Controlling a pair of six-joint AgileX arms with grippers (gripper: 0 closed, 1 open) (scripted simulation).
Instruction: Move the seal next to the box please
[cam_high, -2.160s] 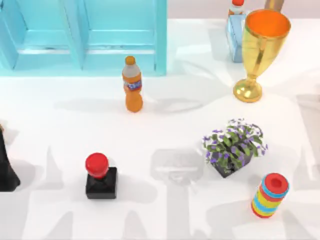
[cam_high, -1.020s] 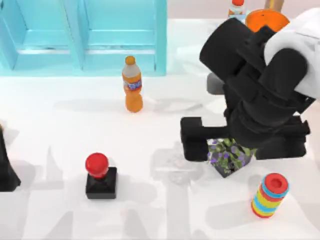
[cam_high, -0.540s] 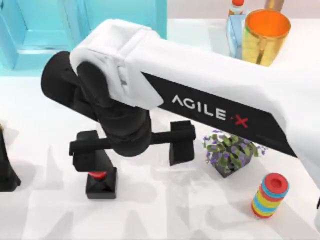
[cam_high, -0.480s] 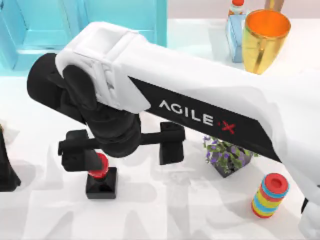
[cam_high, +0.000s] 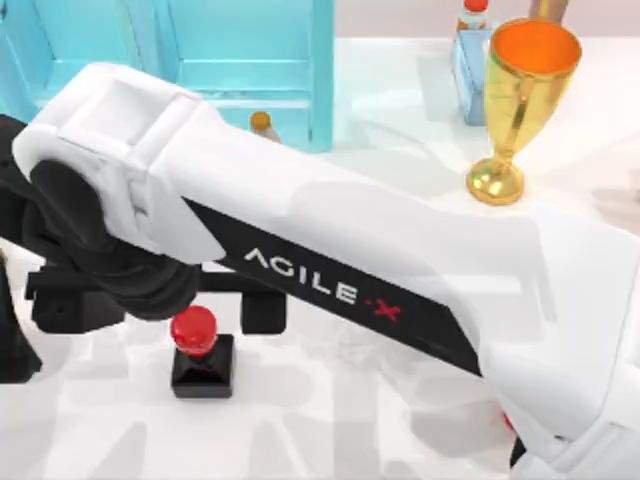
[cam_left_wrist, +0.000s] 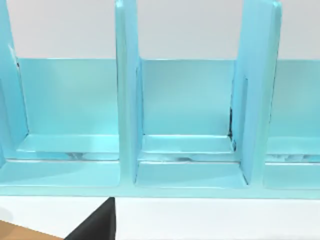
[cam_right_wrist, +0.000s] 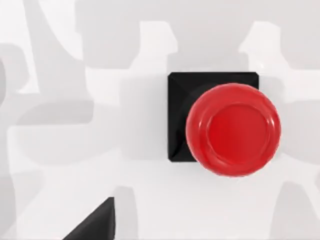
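The seal, a glossy red knob on a black square base, stands upright on the white table at the front left. My right arm reaches across the table from the right. Its gripper hangs open above the seal, one finger on each side of the knob and slightly behind it, gripping nothing. From straight above, the right wrist view shows the seal off to one side of centre. A pale blue box stands at the back right. My left arm is parked at the left edge.
A cyan shelf unit lines the back left, and the left wrist view faces its compartments. The cap of an orange bottle peeks out behind the right arm. A gold goblet stands next to the blue box.
My right arm has swept in from the right across the table to the left and now hangs over the seal, covering the plant and most of the bottle. The seal has not moved.
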